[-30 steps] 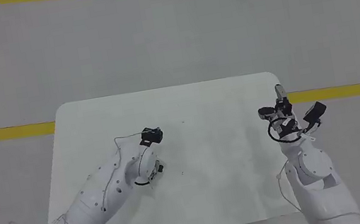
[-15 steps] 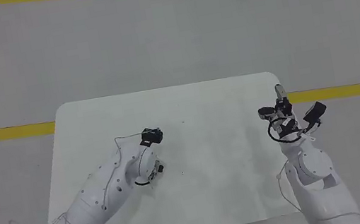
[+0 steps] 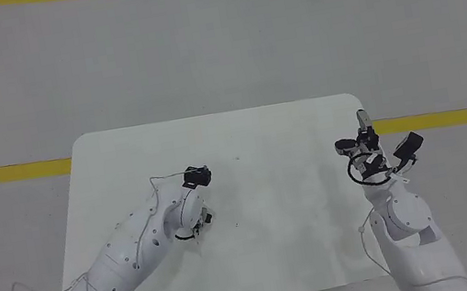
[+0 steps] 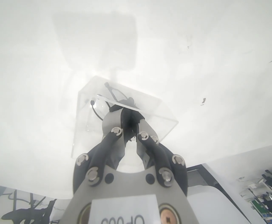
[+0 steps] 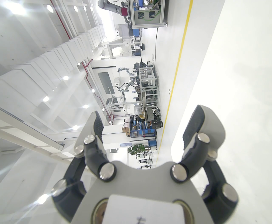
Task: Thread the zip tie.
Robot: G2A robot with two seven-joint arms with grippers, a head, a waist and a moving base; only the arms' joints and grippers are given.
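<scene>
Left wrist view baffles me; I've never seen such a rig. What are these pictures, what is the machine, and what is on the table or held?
It is a two-armed robot at a white table. The top view looks down from a camera above its arms. Each wrist view comes from a camera on that arm's wrist. The left gripper is down in a clear box on the table, among a white zip tie and black zip ties; whether it holds one I cannot tell. The right gripper is open and empty, by the table's right edge, facing the room.
</scene>
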